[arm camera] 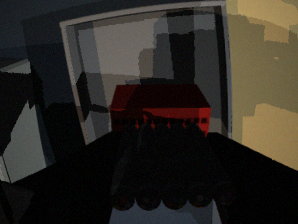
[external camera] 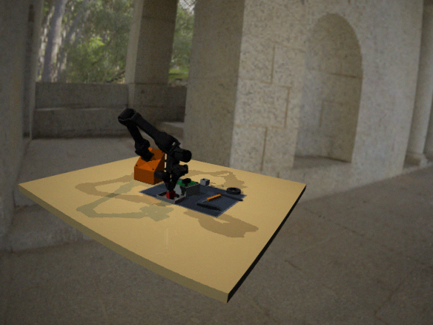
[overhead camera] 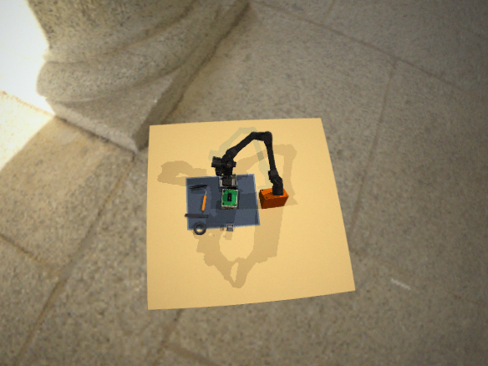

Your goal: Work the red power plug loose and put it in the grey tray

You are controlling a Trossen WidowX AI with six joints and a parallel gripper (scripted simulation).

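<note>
- With the red power plug point(external camera: 170, 194) point(arm camera: 160, 97): already out of its socket, low within the outline of the grey tray point(overhead camera: 221, 185) point(external camera: 173, 199) point(arm camera: 227, 60); whether touching the tray floor, impossible to tell.
- With the gripper point(overhead camera: 227, 180) point(external camera: 170, 191) point(arm camera: 164, 143): closed firmly on the plug, not yet letting go.
- At the tray walls: if opening the fingers too widely, possible to push against a wall and shift the tray.
- On release: if opening too high, likely to drop and tip the plug; if pressing too low, to jam it on the floor.
- On leaving: if rising before full opening, or sideways, possible to drag the plug out again.
- Just beside, at the circuit board point(overhead camera: 233, 204) point(external camera: 189, 183): easy to knock by swinging that way; better to go straight up.
</note>
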